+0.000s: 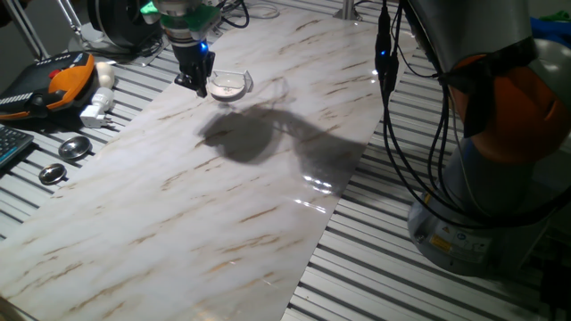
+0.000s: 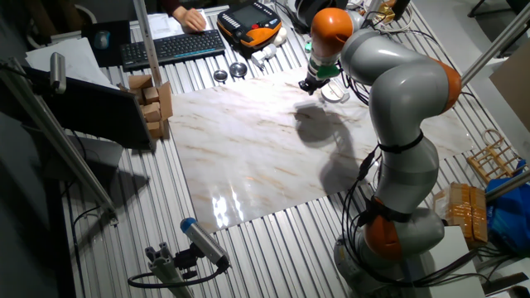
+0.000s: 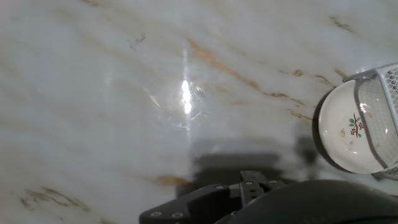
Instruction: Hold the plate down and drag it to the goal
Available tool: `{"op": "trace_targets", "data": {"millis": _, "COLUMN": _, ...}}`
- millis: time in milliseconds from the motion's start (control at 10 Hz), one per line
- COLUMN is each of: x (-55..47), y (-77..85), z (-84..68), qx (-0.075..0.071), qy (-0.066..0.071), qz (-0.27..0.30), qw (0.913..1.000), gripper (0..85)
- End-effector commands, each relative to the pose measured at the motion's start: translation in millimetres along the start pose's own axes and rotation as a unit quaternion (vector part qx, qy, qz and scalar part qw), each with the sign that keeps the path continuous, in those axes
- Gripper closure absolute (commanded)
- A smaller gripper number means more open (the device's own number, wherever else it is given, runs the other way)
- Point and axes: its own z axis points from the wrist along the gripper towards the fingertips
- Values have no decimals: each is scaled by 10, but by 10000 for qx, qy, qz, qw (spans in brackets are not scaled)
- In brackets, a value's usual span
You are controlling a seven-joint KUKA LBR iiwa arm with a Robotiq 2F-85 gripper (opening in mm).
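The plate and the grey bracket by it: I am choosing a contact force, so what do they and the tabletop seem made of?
The plate looks like glazed white ceramic: smooth, glossy, with a small painted motif at its centre. The bracket seems to be grey perforated mesh, since the plate shows through its holes. The tabletop looks like polished marble or a marble-print board, veined and reflecting lamps; which one cannot be told.

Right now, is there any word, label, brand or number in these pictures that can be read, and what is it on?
None can be read.
Yellow sticker on the robot base: print too small.
Keyboard: key legends blurred.
Plate: only a painted red-and-green sprig, no text.
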Motion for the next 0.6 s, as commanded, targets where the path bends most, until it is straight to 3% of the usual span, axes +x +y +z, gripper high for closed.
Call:
{"op": "trace_targets", "data": {"millis": 0, "x": 1, "y": -1, "z": -6, "qx": -8, "qy": 8, "qz": -5, "qw": 10000, "gripper": 850}}
{"op": "trace_targets", "data": {"millis": 300, "x": 5, "y": 0, "z": -12, "qx": -119, "qy": 112, "qz": -6, "qw": 9999, "gripper": 850}}
{"op": "trace_targets", "data": {"millis": 500, "x": 5, "y": 1, "z": -9, "qx": -97, "qy": 96, "qz": -7, "qw": 9999, "gripper": 850}}
